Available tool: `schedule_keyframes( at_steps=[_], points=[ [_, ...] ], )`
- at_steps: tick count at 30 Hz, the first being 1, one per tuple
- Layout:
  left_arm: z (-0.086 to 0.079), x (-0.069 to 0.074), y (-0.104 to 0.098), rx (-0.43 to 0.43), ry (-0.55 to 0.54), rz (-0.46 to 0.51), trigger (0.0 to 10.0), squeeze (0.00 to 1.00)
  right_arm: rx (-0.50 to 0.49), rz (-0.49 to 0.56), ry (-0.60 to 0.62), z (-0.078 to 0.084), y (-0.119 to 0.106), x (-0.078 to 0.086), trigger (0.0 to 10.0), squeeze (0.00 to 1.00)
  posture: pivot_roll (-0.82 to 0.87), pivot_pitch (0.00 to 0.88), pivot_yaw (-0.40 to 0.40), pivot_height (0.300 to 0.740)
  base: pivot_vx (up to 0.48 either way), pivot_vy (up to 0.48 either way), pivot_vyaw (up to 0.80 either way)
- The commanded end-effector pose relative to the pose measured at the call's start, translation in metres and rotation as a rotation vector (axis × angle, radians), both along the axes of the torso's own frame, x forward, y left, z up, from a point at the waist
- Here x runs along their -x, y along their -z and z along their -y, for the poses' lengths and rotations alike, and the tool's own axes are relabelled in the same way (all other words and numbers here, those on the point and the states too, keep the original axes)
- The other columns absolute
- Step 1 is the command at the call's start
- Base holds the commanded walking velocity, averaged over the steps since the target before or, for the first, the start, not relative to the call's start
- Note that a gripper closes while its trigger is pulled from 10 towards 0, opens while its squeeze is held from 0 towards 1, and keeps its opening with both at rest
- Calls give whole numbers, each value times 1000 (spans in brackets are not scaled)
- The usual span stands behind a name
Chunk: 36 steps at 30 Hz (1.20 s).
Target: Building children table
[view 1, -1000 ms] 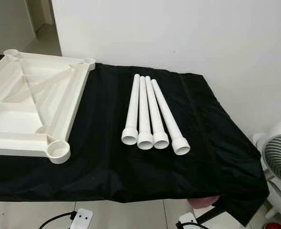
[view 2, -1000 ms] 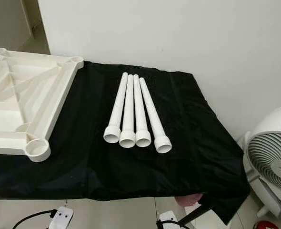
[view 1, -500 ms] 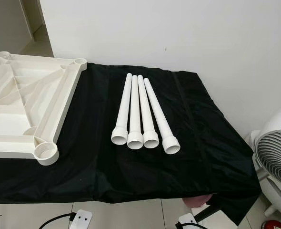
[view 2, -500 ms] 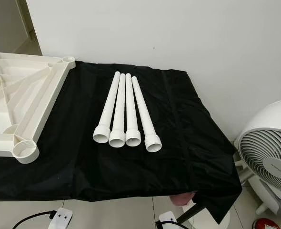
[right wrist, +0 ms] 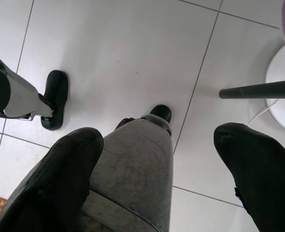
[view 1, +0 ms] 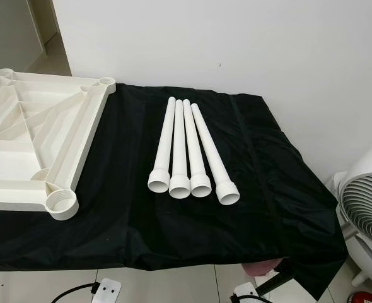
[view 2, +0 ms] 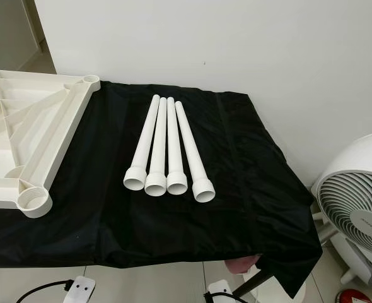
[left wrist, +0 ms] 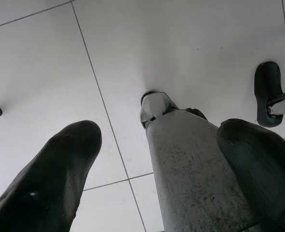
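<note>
Hanging over floor, both hands (left wrist: pixel 157 159) (right wrist: pixel 157 164) spread; legs (view 1: pixel 192 154) on table.

white plastic tabletop (view 1: pixel 28 148) and four white plastic legs (view 1: pixel 189 154)
tabletop upside down on the left; legs side by side, touching.

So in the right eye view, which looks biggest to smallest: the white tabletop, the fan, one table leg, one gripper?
1. Black cloth aside, the white tabletop, though cut off at the picture's edge.
2. The fan, also cut off, and nearer, so unsure.
3. One table leg.
4. One gripper, smallest, partly out of frame.
</note>
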<state>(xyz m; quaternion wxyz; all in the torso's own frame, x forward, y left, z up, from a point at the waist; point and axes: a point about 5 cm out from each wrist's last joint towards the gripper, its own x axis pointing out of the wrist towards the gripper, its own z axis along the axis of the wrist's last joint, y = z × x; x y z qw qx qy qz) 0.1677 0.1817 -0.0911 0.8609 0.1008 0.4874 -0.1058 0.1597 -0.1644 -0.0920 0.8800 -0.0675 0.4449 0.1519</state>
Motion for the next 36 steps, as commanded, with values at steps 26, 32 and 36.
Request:
schedule_keyframes(
  at_steps=[26,32,36],
  points=[
    [1,13,6,-4,6,-57,10000,0,12,-41,-12,-4,6,15,10000,0,69,11,-57,740,-205,0,0],
    [0,14,6,-3,3,-58,10000,0,13,-42,-13,-3,6,15,10000,0,70,13,-59,740,-271,0,0],
    [0,14,6,-3,2,-58,10000,0,13,-41,-13,-3,6,14,10000,0,70,13,-59,740,-271,0,0]
  ],
)
